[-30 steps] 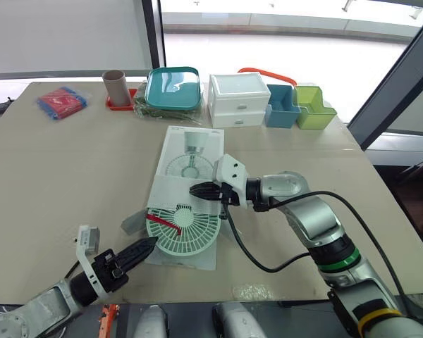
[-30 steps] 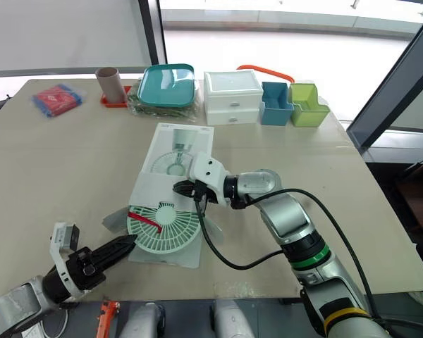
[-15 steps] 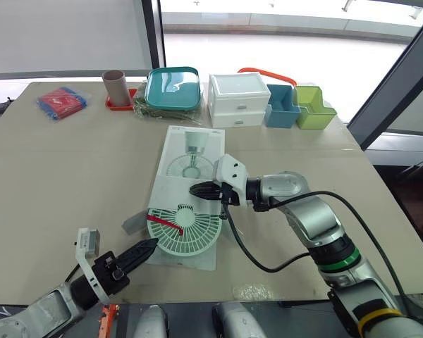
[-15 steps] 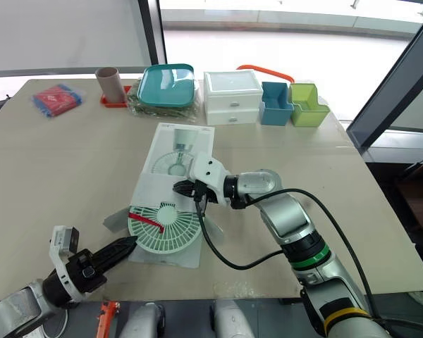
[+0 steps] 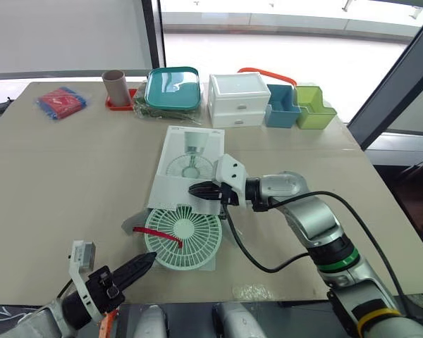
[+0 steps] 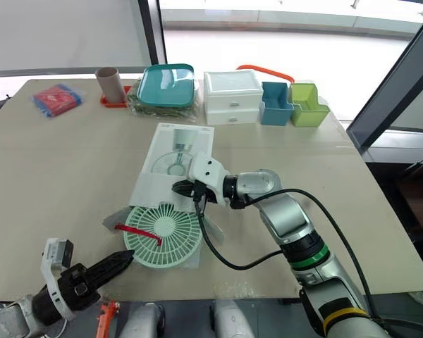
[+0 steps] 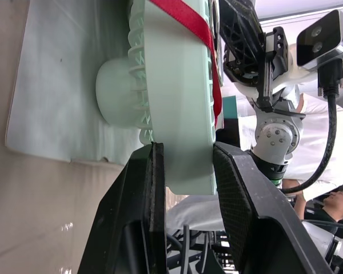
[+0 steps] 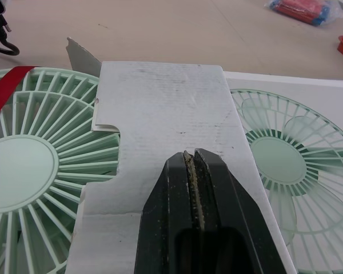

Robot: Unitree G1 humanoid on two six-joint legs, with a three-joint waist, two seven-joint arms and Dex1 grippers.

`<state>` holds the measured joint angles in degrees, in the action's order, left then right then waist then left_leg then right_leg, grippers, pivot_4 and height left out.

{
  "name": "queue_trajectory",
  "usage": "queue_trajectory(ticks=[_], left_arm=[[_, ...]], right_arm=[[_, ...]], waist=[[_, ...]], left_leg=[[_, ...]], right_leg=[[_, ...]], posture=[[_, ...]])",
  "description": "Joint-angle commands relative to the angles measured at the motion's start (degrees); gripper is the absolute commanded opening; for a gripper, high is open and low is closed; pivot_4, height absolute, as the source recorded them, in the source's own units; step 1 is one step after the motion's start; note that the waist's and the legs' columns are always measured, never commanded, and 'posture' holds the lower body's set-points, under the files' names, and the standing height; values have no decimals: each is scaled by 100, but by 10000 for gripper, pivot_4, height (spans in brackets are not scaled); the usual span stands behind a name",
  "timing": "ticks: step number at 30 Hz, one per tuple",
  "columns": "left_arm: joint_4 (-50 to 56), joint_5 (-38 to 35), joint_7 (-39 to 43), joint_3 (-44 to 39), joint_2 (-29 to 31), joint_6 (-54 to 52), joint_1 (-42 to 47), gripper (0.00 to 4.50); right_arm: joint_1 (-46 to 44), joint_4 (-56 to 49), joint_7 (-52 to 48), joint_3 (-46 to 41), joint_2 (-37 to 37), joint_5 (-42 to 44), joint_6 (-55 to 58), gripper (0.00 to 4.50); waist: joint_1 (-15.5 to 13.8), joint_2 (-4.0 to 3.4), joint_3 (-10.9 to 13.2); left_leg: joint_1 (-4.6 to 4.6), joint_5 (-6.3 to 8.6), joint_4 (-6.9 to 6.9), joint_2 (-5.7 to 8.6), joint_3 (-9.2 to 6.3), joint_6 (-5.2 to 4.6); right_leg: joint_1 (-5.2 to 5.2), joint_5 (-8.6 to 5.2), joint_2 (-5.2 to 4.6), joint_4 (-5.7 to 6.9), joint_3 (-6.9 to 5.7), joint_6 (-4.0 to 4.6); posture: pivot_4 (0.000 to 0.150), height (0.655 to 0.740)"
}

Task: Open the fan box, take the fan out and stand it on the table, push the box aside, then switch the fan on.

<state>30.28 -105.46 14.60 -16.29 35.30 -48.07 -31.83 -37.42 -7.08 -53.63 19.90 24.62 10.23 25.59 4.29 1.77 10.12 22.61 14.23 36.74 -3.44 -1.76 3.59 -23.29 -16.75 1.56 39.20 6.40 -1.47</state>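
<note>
Green fan pinched in left tool

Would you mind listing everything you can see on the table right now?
fan: one, mint green, held at the box's open end, near edge.
ribbon: one, red, across the fan.
fan box: one, white, mid-table.
packet: one, red and blue, far left corner.
tube: one, brown, upright, far side.
plate: one, teal, far side.
drawer unit: one, white, far side.
blue bin: one, far right.
green bin: one, beside it.
table: one, beige.
left gripper: black, shut on the fan's rim.
right gripper: black, shut on the box flap.
</note>
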Motion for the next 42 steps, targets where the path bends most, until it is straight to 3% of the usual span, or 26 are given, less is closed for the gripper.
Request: queue_trajectory(ticks=[1, 12, 25, 26, 28, 30, 31, 36, 42], left_arm=[[492, -280, 464, -426, 138, -180, -712, 10357], [757, 114, 1140, -624, 438, -449, -1535, 10357], [766, 652, 1512, -569, 384, -358, -1499, 10357], [771, 736, 1531, -546, 401, -371, -1506, 18144], [775, 750, 1591, -536, 408, -383, -1523, 20100], [780, 723, 1550, -539, 401, -366, -1531, 29354], [808, 686, 1569, -561, 396, -351, -1549, 29354], [715, 940, 1704, -713, 482, -342, -1564, 44405], [493, 1688, 2433, -1230, 826, -356, -1598, 44405]], right_arm=[[18, 9, -6, 29, -34, -52, -37, 0], [4, 37, -49, 32, -35, -52, -69, 0], [4, 30, -58, 47, -47, -53, -62, 0], [1, 39, -59, 56, -50, -61, -69, 0], [-4, 45, -65, 60, -54, -61, -73, 0], [-8, 53, -68, 61, -57, -60, -75, 0], [-7, 59, -74, 69, -53, -69, -90, 0], [-12, 86, -88, 75, -65, -71, -105, 0], [-21, 91, -122, 81, -85, -69, -116, 0]], waist=[[0, 0, 0], [4, -1, 1], [3, 0, 1], [3, 0, 1], [3, 0, 1], [3, 0, 1], [3, 0, 1], [3, 0, 1], [3, 0, 1]], left_leg=[[0, 0, 0, 0, 0, 0], [-1, 0, -4, -2, 2, 0], [-2, 0, -5, -1, 2, 0], [-1, 0, -5, -1, 2, 0], [-1, 0, -5, -1, 2, 0], [-2, 0, -5, -1, 3, 0], [-2, 0, -5, -1, 2, 0], [-2, 0, -5, -1, 2, 0], [-3, 0, -5, -1, 2, 0]], right_leg=[[0, 0, 0, 0, 0, 0], [-3, -5, 2, 0, -1, 6], [-3, -5, 1, 0, -1, 6], [-3, -5, 1, 0, -1, 7], [-3, -5, 1, 0, -1, 6], [-3, -5, 1, 0, -1, 7], [-2, -5, 1, 0, -1, 7], [-2, -5, 1, 0, -1, 7], [-2, -5, 2, 0, -3, 7]], posture=[[1500, 7400], [1500, 7400], [1500, 7400], [1500, 7400], [1500, 7400], [1500, 7400], [1500, 7400], [1500, 7400], [1500, 7400]])
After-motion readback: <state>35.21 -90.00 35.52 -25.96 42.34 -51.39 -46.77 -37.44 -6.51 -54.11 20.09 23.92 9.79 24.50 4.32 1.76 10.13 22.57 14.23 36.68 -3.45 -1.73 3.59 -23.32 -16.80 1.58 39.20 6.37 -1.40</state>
